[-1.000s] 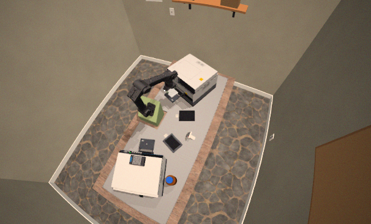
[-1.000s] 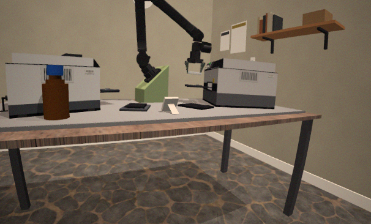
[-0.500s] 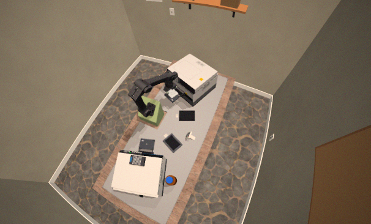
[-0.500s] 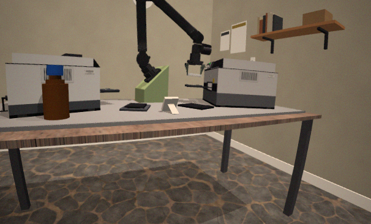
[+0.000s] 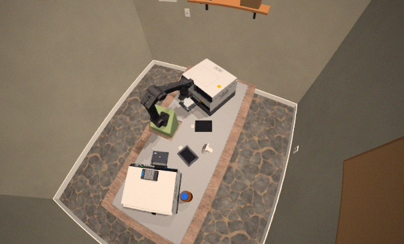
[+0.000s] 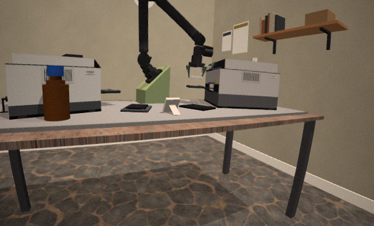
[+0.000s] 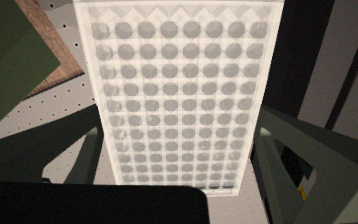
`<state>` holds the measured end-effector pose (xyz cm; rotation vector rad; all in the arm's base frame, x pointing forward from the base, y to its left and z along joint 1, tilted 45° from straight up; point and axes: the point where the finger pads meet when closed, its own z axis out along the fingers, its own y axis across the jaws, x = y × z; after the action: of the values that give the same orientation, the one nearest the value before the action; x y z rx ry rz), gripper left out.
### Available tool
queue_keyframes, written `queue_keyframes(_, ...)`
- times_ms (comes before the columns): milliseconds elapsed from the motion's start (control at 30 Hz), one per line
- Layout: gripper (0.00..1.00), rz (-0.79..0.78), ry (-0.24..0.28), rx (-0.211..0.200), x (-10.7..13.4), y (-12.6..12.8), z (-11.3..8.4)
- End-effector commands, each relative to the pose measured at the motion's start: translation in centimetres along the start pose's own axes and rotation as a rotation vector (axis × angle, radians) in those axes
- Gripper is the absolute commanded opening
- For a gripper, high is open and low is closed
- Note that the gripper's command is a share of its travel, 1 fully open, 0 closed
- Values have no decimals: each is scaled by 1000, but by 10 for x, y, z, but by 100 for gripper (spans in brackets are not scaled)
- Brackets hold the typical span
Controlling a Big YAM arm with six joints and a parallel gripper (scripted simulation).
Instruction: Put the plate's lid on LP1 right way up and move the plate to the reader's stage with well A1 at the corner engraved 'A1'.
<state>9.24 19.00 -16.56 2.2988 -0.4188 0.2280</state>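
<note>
My gripper [image 5: 187, 101] [image 6: 195, 71] [image 7: 178, 112] is shut on the clear multi-well plate [image 5: 187, 104] [image 6: 195, 76] [image 7: 180, 90], gripping its long sides. It holds the plate level in the air beside the reader [image 5: 212, 83] [image 6: 245, 86], a little above the reader's dark stage [image 6: 195, 87]. The plate has no lid on it. The dispenser [image 5: 150, 193] [image 6: 48, 86] stands at the other end of the bench, and its dark stage [image 5: 160, 157] [image 6: 108, 91] has no plate on it. I cannot make out the lid for sure.
A flat black bench position [image 5: 203, 126] [image 6: 197, 107] and a rimmed black one [image 5: 187, 155] [image 6: 136, 107] lie mid-bench. A small white stand [image 5: 207, 148] [image 6: 171, 105] sits between them. The brown bottle with a blue cap [image 5: 186, 196] [image 6: 56, 97] stands by the dispenser. The green arm base [image 5: 167, 125] [image 6: 156, 86] is at the rear.
</note>
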Motion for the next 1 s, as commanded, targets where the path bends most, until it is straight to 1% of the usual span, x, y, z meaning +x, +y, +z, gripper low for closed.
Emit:
queue_keyframes(0, 86, 0, -10, 28, 3, -7, -3)
queue_keyframes(133, 86, -5, -2, 25, 2, -6, 0)
queue_keyframes(200, 86, -6, -11, 23, 0, -6, 3)
queue_keyframes(300, 86, -7, -10, 16, 1, -5, 5)
queue_keyframes(500, 86, -3, -7, 15, 2, -5, 12)
queue_keyframes(633, 86, -2, -8, 18, 2, -6, 14)
queue_keyframes(733, 86, -7, -2, 39, 1, -12, 8)
queue_keyframes(767, 86, -7, -2, 39, 1, -12, 10)
queue_keyframes(833, 86, -7, -2, 37, 0, -12, 12)
queue_keyframes(967, 86, -8, -3, 13, 1, -4, 20)
